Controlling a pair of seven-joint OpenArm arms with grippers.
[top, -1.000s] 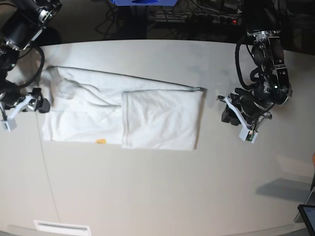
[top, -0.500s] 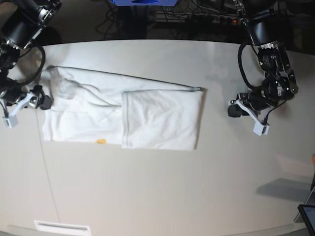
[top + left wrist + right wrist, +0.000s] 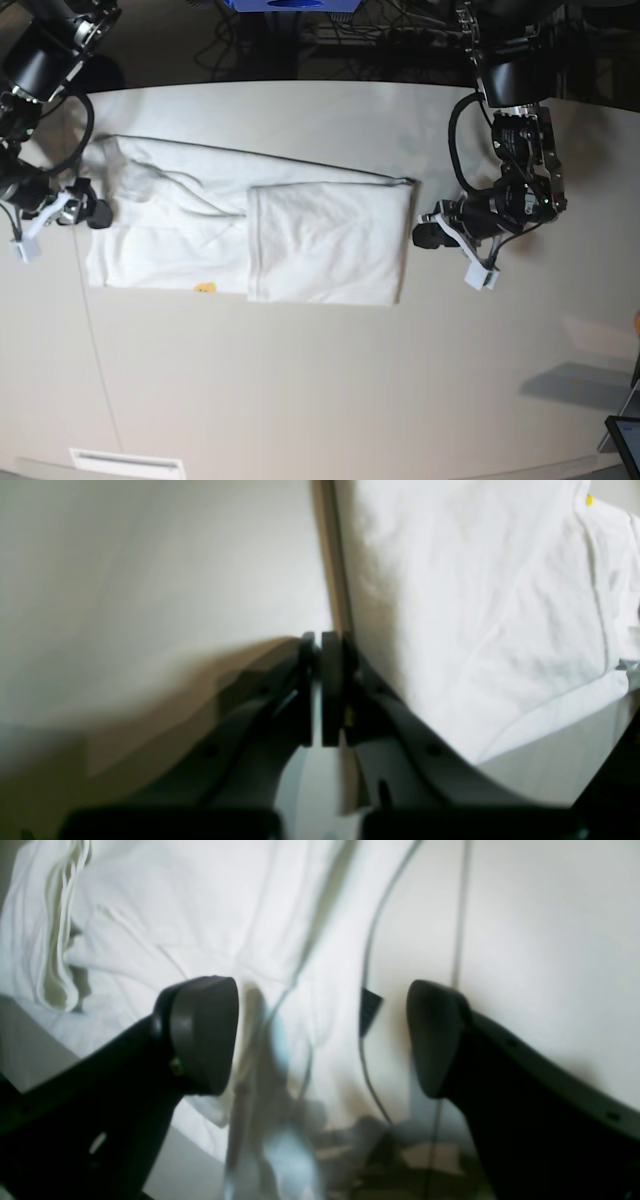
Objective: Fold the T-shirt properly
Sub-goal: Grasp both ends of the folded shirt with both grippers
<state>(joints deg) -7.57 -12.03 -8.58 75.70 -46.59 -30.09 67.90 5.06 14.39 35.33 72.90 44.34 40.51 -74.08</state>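
white cotton t-shirt [image 3: 250,235] lying lengthwise along table's [image 3: 320,400] far edge; left tool [image 3: 428,232] pinched together, empty, beside one end; right tool [image 3: 85,212] spread apart, hovering above the other.

My base view looks down at a slant on the table [image 3: 300,380]; both wrist cams sit low, close-up, each sharing the shirt [image 3: 250,235] edge with base.
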